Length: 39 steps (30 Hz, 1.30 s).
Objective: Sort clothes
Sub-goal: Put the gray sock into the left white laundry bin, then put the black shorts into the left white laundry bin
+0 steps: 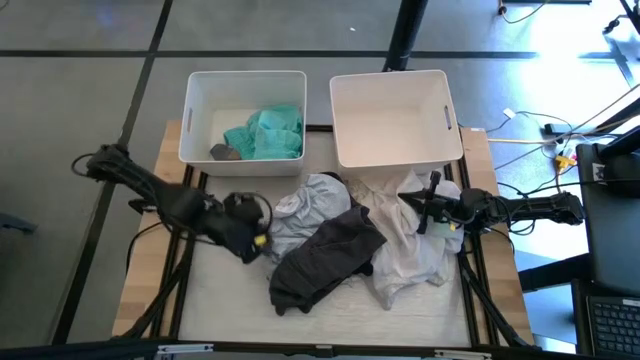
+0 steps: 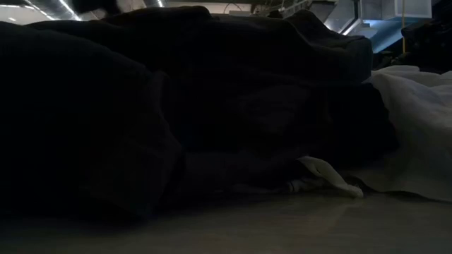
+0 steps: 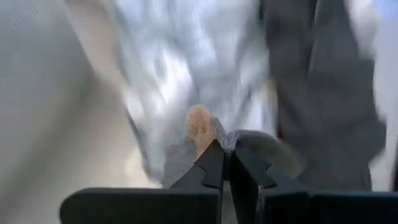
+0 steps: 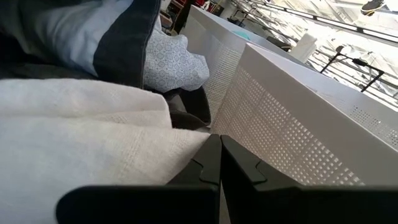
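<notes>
A pile of clothes lies mid-table: a light grey garment [image 1: 310,205], a dark grey one [image 1: 325,260], a white one [image 1: 410,255] and a black-patterned white one [image 4: 174,62]. A teal garment [image 1: 268,132] lies in the left white bin [image 1: 196,110]. My left gripper [image 1: 258,238] is at the pile's left edge, shut on a small grey sock [image 3: 249,140] with a tan toe [image 3: 200,123]. My right gripper [image 4: 221,155] is shut at the pile's right side, between the white garment [image 4: 93,124] and the right bin's wall [image 4: 292,118]. My left gripper pinches the grey sock between its two fingertips at a bunched part [image 3: 225,138] next to the tan toe. The fingers slant down from the table's left side. The sock sticks out just past the fingertips, against the light grey garment [image 3: 186,62]. My right gripper lies beside the white garment; I cannot tell whether it touches it.
The right white bin [image 1: 345,120] stands at the back, next to the left bin. A small dark grey item [image 1: 224,152] lies in the left bin beside the teal garment. In the low view the dark grey garment [image 2: 176,106] fills most of the picture.
</notes>
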Motion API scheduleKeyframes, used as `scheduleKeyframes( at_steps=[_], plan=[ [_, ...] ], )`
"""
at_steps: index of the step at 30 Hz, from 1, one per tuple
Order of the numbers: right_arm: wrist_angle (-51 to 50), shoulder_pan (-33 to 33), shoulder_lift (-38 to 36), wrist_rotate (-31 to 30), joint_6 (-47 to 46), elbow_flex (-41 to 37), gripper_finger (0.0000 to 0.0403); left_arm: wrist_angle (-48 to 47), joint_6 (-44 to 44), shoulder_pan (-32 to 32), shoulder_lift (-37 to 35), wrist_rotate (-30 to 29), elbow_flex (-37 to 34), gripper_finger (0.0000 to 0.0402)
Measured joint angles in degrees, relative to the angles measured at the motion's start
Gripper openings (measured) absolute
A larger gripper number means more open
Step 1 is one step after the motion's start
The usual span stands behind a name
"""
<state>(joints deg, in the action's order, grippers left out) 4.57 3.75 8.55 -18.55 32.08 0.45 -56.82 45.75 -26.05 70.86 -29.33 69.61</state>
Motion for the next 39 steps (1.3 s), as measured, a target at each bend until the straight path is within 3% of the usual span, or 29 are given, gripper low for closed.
scheduleKeyframes(
  at_steps=[5, 11, 16, 23, 29, 34, 39],
  plan=[
    [-0.24, 0.0, -0.01, -0.02, 0.34, 0.0, 0.001, 1.11, -15.02, 4.34, -2.66, -15.33, 5.72, 0.0008],
    [-0.57, -0.01, 0.01, 0.07, 0.0, 0.0, 0.001, 4.86, -30.39, 11.26, -4.85, -35.35, 6.14, 0.001],
    [-0.68, 0.0, 0.01, 0.09, -0.13, 0.01, 0.001, 5.22, -35.8, 19.93, -4.78, -42.19, 6.14, 0.0022],
    [-0.92, 0.0, 0.01, 0.09, -0.2, 0.0, 0.001, 5.2, -31.3, 32.94, -4.67, -39.4, 6.14, 0.0036],
    [-0.99, 0.0, 0.01, 0.11, -0.29, 0.0, 0.001, 5.22, -32.62, 40.22, -4.71, -24.91, 6.14, 0.0096],
    [-1.04, 0.0, 0.01, 0.11, -0.31, 0.02, 0.001, 5.61, -34.17, 40.81, -5.6, -15.74, 6.14, 0.0159],
    [-1.08, -0.01, 0.01, 0.12, -0.31, 0.01, 0.001, 8.16, -33.96, 36.8, -6.28, -2.88, 6.14, 0.0189]
  ],
)
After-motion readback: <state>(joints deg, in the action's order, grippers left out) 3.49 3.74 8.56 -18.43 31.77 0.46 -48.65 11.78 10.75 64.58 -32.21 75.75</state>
